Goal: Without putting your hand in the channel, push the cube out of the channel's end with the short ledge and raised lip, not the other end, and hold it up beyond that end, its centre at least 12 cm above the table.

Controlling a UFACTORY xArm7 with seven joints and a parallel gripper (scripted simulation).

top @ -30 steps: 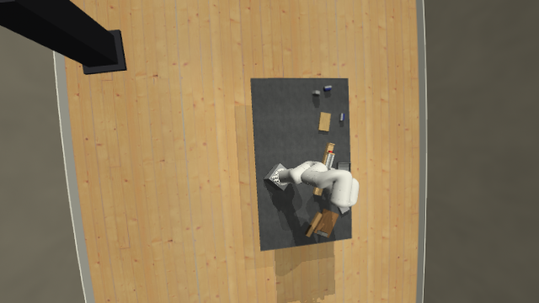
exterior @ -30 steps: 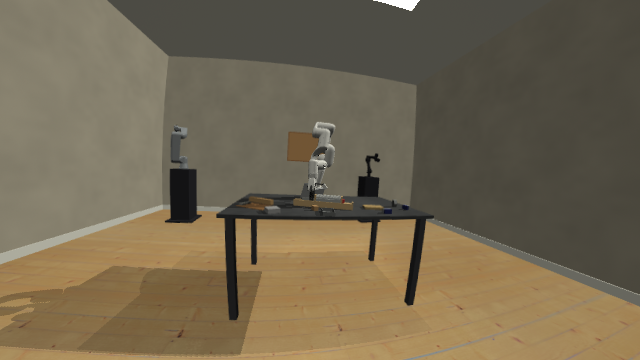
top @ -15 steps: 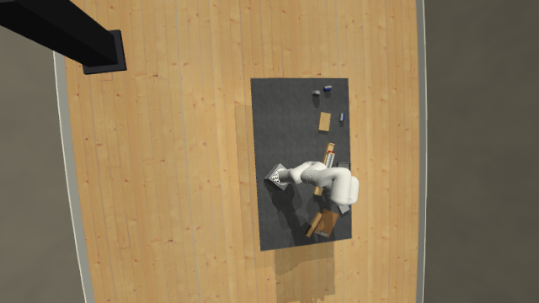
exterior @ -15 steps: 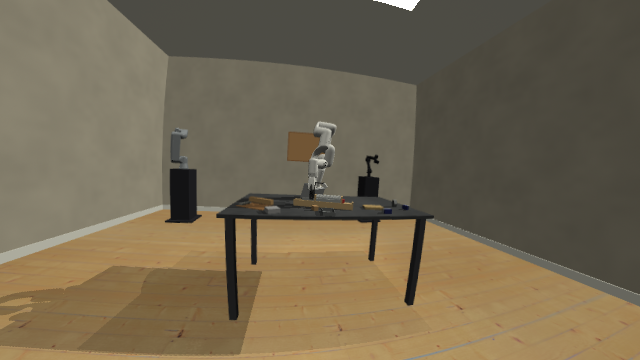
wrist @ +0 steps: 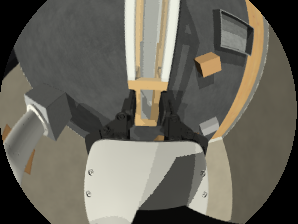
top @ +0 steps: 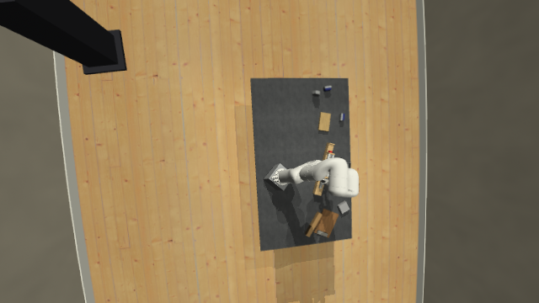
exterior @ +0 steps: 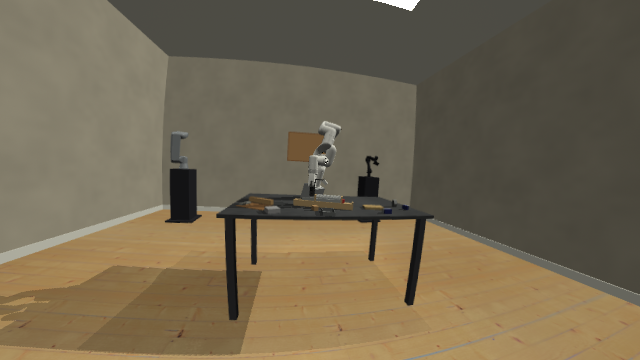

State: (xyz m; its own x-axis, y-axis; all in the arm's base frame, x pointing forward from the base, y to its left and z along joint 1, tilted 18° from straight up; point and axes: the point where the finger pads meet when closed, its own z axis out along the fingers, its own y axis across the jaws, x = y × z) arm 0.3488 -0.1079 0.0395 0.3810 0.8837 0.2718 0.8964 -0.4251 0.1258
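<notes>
A long wooden channel (top: 328, 149) (exterior: 325, 203) (wrist: 137, 23) lies on the dark table (top: 286, 126) (exterior: 300, 214), near its right edge in the overhead view. A small red spot (top: 331, 154) (exterior: 344, 199), seemingly the cube, sits near the channel's far end; I cannot make it out in the wrist view. My gripper (top: 323, 183) (exterior: 313, 190) (wrist: 148, 97) hangs over the channel's near end. Its fingers are partly open, with nothing held between them. They straddle a short tan ledge with a raised lip (wrist: 147, 87).
A wooden board (top: 324, 121), two small blue objects (top: 328, 87) (top: 342, 117) and a small grey block (top: 316, 93) lie beyond the channel. A grey block (top: 344, 207) and a wooden tray assembly (top: 324, 223) lie on the near side. The robot base (top: 275, 178) stands to the left.
</notes>
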